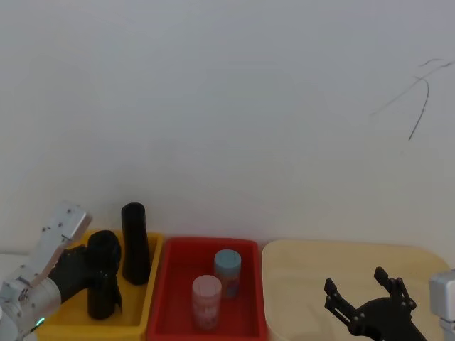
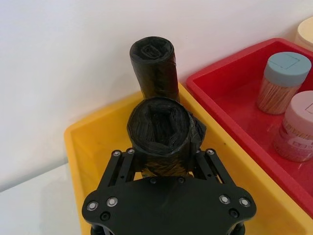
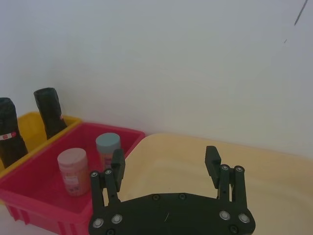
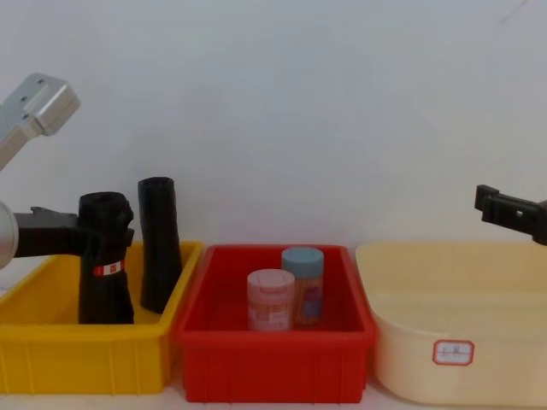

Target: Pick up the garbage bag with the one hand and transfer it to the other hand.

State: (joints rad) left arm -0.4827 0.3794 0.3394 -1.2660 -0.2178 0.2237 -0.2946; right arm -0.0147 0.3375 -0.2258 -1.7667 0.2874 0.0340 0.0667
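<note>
The garbage bag (image 4: 104, 295), a black roll with a red-and-white label band, stands upright in the yellow bin (image 4: 85, 359). My left gripper (image 4: 94, 231) reaches in from the left and is shut on the roll's upper part. From the left wrist view its fingers (image 2: 128, 161) press both sides of the garbage bag (image 2: 159, 129). In the head view the left gripper (image 1: 105, 273) wraps the same roll (image 1: 101, 302). My right gripper (image 1: 355, 280) hovers open over the beige tub (image 1: 298, 284), nothing between its fingers (image 3: 117, 166).
A plain black roll (image 4: 159, 243) stands just behind the held one in the yellow bin. The red bin (image 4: 273, 363) in the middle holds a pink-lidded jar (image 4: 271, 299) and a blue-lidded jar (image 4: 303, 286). A white wall rises close behind.
</note>
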